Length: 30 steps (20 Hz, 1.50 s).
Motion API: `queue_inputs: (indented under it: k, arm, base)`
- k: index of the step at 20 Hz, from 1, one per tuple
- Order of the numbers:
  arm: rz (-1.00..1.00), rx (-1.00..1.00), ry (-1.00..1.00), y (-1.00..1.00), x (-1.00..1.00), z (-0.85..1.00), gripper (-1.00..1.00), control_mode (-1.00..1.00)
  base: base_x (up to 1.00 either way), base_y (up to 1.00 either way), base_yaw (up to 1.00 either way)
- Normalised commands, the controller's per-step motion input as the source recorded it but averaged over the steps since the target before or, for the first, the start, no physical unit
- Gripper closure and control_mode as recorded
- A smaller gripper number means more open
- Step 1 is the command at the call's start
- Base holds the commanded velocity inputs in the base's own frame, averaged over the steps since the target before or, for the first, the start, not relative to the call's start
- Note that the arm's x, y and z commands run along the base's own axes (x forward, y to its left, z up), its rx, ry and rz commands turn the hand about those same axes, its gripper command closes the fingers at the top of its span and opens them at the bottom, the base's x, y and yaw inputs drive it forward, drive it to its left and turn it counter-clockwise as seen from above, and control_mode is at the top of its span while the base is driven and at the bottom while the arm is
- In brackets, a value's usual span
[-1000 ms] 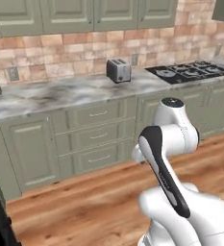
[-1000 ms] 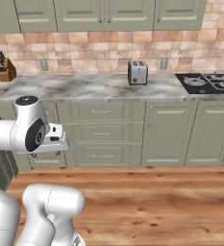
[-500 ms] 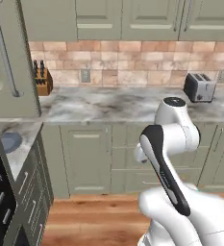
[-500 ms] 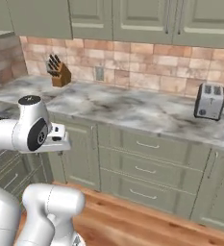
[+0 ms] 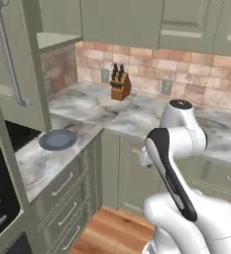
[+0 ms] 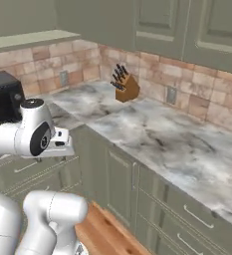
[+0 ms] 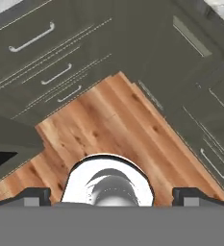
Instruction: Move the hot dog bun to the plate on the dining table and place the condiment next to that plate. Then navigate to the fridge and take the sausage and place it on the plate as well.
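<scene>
Marble worktop (image 5: 112, 116) runs round a kitchen corner as the robot faces sage cabinets, a knife block (image 6: 125, 85) by the back wall and a small blue-grey plate (image 5: 58, 139) near the front edge. Its hand (image 7: 111, 194), pointing at the wooden floor (image 7: 113, 122), hangs spread and empty; bun, condiment and sausage cannot be placed, so progress is unclear.

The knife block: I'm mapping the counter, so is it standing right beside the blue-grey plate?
No, the knife block stands back by the brick wall, well apart from the blue-grey plate near the counter's front edge.
</scene>
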Motion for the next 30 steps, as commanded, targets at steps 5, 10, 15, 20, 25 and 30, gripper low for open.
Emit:
queue_inputs:
  k: [5, 10, 15, 20, 25, 30]
  arm:
    - [0.0, 0.0, 0.0, 0.0, 0.0, 0.0, -1.0, 1.0]
    - [0.0, 0.0, 0.0, 0.0, 0.0, 0.0, -1.0, 1.0]
    - [0.0, 0.0, 0.0, 0.0, 0.0, 0.0, -1.0, 1.0]
    - [0.0, 0.0, 0.0, 0.0, 0.0, 0.0, -1.0, 1.0]
    - [0.0, 0.0, 0.0, 0.0, 0.0, 0.0, -1.0, 1.0]
    - [0.06, 0.0, -0.13, 0.0, -0.14, 0.38, -1.0, -1.0]
  base:
    - [0.66, 0.0, 0.79]
    - [0.68, -0.01, 0.74]
    - [0.79, -0.1, 0.67]
    - [0.82, -0.25, 0.45]
    - [0.55, -0.35, 0.26]
    - [0.01, -0.06, 0.05]
